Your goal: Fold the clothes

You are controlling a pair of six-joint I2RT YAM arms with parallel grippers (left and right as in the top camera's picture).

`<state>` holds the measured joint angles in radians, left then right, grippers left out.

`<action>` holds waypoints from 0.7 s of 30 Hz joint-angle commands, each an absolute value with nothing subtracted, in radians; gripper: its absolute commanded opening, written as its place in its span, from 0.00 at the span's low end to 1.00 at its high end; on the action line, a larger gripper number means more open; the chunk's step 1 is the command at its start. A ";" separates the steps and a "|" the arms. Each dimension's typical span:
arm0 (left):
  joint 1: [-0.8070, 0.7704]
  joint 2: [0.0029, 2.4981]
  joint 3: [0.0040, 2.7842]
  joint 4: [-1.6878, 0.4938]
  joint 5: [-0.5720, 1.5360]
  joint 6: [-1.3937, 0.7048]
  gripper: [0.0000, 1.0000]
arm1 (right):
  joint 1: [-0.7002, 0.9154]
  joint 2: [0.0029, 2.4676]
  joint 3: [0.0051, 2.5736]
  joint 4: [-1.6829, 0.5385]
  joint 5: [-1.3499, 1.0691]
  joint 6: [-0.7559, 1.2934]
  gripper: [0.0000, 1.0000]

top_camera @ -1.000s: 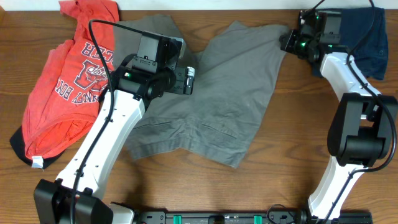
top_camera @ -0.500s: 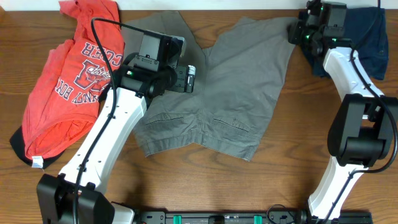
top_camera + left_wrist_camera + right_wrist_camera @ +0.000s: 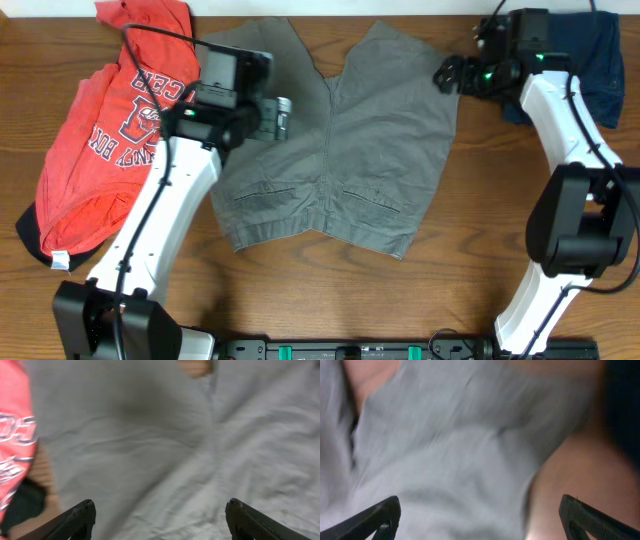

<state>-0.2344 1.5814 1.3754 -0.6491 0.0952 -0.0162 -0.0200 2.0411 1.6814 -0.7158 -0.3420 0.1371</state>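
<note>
The grey-olive shorts (image 3: 340,150) lie spread flat in the middle of the table, with the waistband and welt pockets toward the near side and the legs pointing to the far edge. My left gripper (image 3: 283,112) hovers open over the left leg; in the left wrist view its fingers (image 3: 82,517) stand wide apart above grey cloth (image 3: 165,450). My right gripper (image 3: 445,75) is open at the right leg's far corner, above the cloth's edge (image 3: 450,460) and bare wood, holding nothing. A red T-shirt (image 3: 110,130) lies at the left. A dark navy garment (image 3: 590,60) lies at the far right.
Brown wooden table (image 3: 300,290) shows in front of the shorts. The red shirt's edge (image 3: 12,455) shows at the left of the left wrist view. The navy cloth (image 3: 625,405) is a dark blur at the right of the right wrist view. Both wrist views are blurred.
The right gripper opened and let go of the shorts' leg after drawing it toward the far right. The shorts now lie flatter. The left arm shifted left.
</note>
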 commanded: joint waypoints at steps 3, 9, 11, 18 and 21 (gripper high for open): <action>-0.127 1.589 1.378 -0.654 0.062 0.004 0.86 | 0.120 1.990 1.699 -0.869 -0.383 0.125 0.99; -0.042 1.589 1.378 -0.655 0.063 0.004 0.86 | 0.251 1.990 1.698 -1.013 -0.344 0.163 0.99; -0.024 1.589 1.378 -0.658 0.062 0.004 0.87 | 0.285 1.990 1.697 -1.056 -0.315 0.203 0.99; -0.002 1.590 1.378 -0.662 0.062 0.007 0.90 | 0.390 1.990 1.655 -1.116 -0.205 0.322 0.99; 0.001 1.590 1.378 -0.665 0.062 0.007 0.91 | 0.430 1.990 1.609 -1.108 -0.205 0.336 0.99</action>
<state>-0.0067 1.5822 1.3754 -0.6579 0.0708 0.0006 0.3916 2.0068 1.6512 -1.1069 -0.2436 0.2790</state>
